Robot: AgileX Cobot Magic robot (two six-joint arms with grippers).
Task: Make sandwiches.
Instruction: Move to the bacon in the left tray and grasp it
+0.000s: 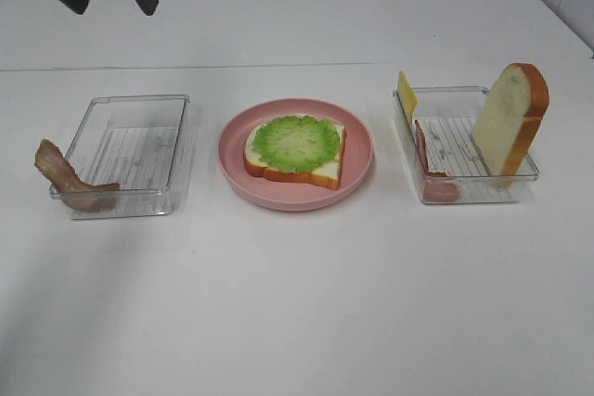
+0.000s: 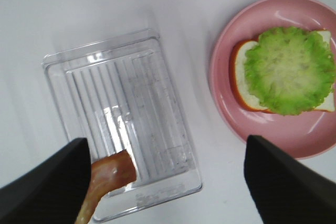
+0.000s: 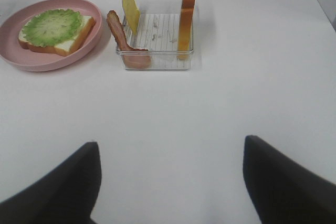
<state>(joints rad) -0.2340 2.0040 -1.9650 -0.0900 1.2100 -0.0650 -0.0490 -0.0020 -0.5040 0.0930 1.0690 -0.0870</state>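
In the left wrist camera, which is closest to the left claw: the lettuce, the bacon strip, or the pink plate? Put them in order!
From the left claw:
1. Bacon strip, hanging over the clear tray's corner, right by the claw.
2. Pink plate, its rim off to the side.
3. Lettuce, on the bread, farther across the plate.

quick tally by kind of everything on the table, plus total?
Bread slices: 2
Lettuce leaf: 1
Cheese slice: 1
Meat strips: 2
Clear trays: 2
Pink plate: 1
Total: 9
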